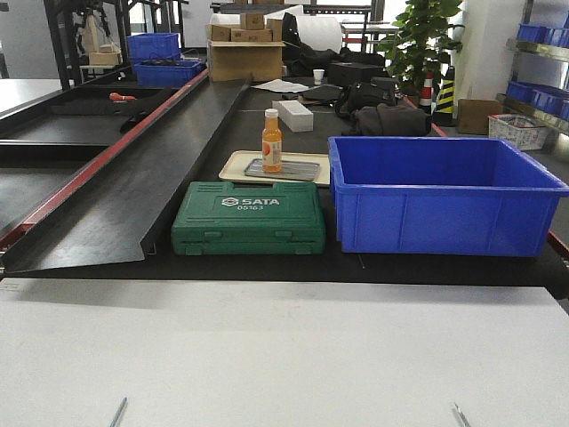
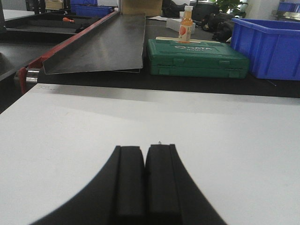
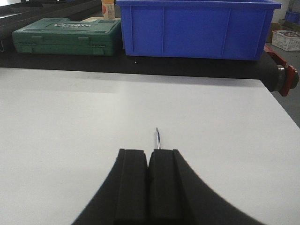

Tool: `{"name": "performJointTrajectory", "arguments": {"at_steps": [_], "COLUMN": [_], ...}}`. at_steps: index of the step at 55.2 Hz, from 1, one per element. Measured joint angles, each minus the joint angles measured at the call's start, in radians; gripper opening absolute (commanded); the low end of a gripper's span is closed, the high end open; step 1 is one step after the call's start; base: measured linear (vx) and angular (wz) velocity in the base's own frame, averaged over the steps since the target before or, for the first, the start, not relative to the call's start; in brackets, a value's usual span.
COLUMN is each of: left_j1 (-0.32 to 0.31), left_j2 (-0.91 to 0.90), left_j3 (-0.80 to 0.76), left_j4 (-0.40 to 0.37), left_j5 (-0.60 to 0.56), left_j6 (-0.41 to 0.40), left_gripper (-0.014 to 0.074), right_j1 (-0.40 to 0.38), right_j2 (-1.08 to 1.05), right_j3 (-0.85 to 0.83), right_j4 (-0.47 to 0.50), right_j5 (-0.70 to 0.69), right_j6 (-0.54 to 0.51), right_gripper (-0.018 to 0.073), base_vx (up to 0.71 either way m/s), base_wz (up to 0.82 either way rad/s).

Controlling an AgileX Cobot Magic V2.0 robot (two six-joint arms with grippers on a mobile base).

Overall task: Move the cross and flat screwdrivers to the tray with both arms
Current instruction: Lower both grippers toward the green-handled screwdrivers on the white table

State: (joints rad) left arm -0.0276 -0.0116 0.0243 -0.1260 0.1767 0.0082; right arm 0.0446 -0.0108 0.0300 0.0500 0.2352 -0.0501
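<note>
No cross or flat screwdriver shows in any view. The beige tray (image 1: 233, 165) lies behind the green SATA tool case (image 1: 249, 218) and holds a grey metal plate (image 1: 284, 169) and an orange bottle (image 1: 272, 140). My left gripper (image 2: 144, 149) is shut, its fingers pressed together low over the white table (image 2: 70, 140). My right gripper (image 3: 148, 152) is shut the same way over the white table. A thin metal tip (image 3: 157, 137) sticks out past the right gripper's right finger, and a tiny one (image 2: 160, 142) past the left gripper's. I cannot tell what these tips belong to.
A big blue bin (image 1: 440, 191) stands right of the tray and case. A long black metal chute (image 1: 160, 169) slopes along the left. Boxes, bags and a plant fill the back. Two thin metal rods (image 1: 117, 412) (image 1: 460, 414) show at the front edge.
</note>
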Motion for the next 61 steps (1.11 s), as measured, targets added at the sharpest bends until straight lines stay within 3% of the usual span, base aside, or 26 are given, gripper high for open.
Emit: {"name": "performJointTrajectory", "arguments": {"at_steps": [39, 51, 61], "left_j1": [0.0, 0.0, 0.0], "left_j2": [0.0, 0.0, 0.0], "left_j3": [0.0, 0.0, -0.004], "left_j4": [0.0, 0.0, 0.0], "left_j5": [-0.018, -0.113, -0.21], "left_j6": [-0.001, -0.001, -0.001], "left_gripper": [-0.0006, -0.0006, -0.0002], "right_j1": [0.0, 0.0, 0.0], "right_j2": [0.0, 0.0, 0.0], "right_j3": [0.0, 0.0, 0.0], "right_j4": [-0.031, -0.038, -0.036], "right_j5": [-0.013, -0.187, -0.417], "right_j6": [-0.033, -0.045, -0.04], "right_gripper": [-0.0008, -0.0008, -0.0008], "base_vx": [0.0, 0.0, 0.0], "base_wz": [0.0, 0.0, 0.0]}}
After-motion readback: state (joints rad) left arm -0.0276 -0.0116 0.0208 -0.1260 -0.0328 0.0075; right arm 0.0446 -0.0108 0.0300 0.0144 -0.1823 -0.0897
